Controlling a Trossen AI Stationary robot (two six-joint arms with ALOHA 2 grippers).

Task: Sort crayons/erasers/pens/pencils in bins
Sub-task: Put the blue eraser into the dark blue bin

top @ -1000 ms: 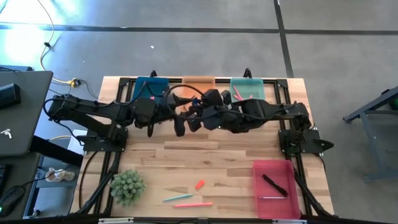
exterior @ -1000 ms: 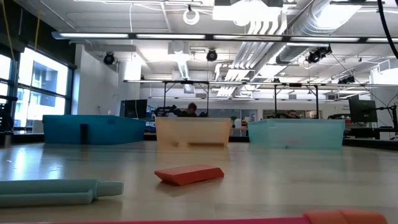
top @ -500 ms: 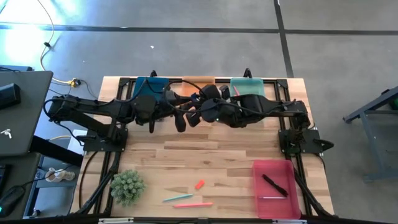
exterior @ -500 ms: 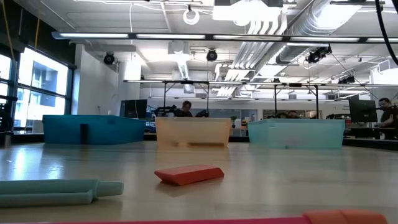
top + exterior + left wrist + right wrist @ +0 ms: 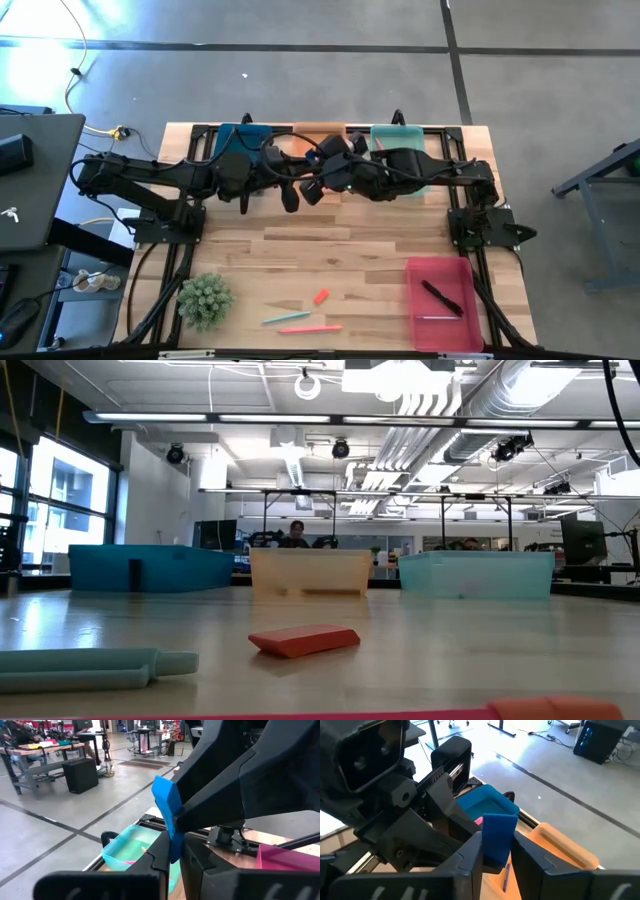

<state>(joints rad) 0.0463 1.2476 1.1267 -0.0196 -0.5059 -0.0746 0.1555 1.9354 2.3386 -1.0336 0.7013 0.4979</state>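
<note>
A blue eraser point(image 5: 497, 837) is held in mid-air between my two grippers, above the table in front of the orange bin point(image 5: 320, 130). My left gripper point(image 5: 291, 192) and my right gripper point(image 5: 312, 188) meet there, tip to tip, both shut on it. The eraser also shows in the left wrist view point(image 5: 167, 812). An orange-red eraser point(image 5: 321, 296), a light blue pencil point(image 5: 285, 318) and a salmon pencil point(image 5: 310, 328) lie flat near the table's front edge. Two pens point(image 5: 441, 297) lie in the red-pink bin point(image 5: 438, 322). My left gripper pinches one end of the blue eraser point(image 5: 173, 851) between its two fingers. The fingers lie about level and come from the table's left. The eraser sticks out past the fingertips, lifted clear. My right gripper pinches the eraser's other end by its two narrow sides point(image 5: 492, 856), between its two fingers. The fingers come slanting down from the table's right. The eraser's broad face is turned toward the wrist camera, and it is clear of the table.
The dark blue bin point(image 5: 243, 135), orange bin and green-teal bin point(image 5: 398, 140) stand in a row at the far edge, partly under the arms. A small green plant point(image 5: 205, 300) stands at the near left. Bare wood lies in the table's middle.
My right arm has swung its forearm toward the table's far edge, while its gripper has stayed at my left gripper.
</note>
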